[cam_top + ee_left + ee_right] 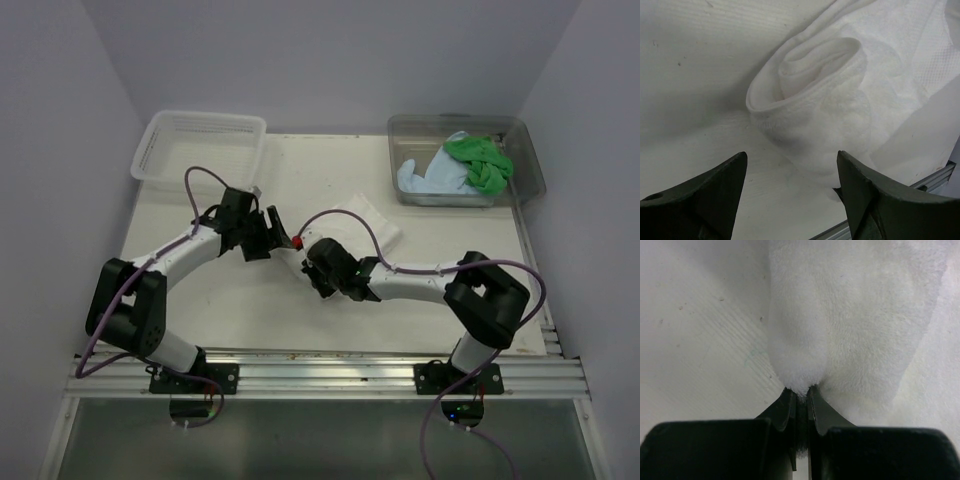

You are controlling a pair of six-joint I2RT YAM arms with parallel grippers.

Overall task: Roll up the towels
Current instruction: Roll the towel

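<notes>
Desk: pale surface with both arms reaching inward from the near edge; their wrists nearly meet at the middle.
White towel: lies at the centre of the desk, between the two grippers and the clear tub. Its near end is curled into a loose roll, and the far part lies flat and spread toward the tub.
White towel, left wrist view: the roll's open end faces the camera, showing a soft spiral of layers, with flat cloth trailing off to the right.
Left gripper: open, holding nothing.
Left gripper, own camera: the two dark fingers stand wide apart just short of the roll. I cannot tell whether the right finger brushes the cloth.
Right gripper: closed on the white towel.
Right gripper, own camera: the fingers are pressed together, pinching a fold of the plush cloth, which fans out wide above the tips.
Green towel: bunched in the clear tub, lying on top at its right side.
Light blue towel: crumpled in the same tub, left of and partly under the green one.
Clear tub: at the far right corner of the desk.
White lattice basket: at the far left corner, well apart from the towels.
</notes>
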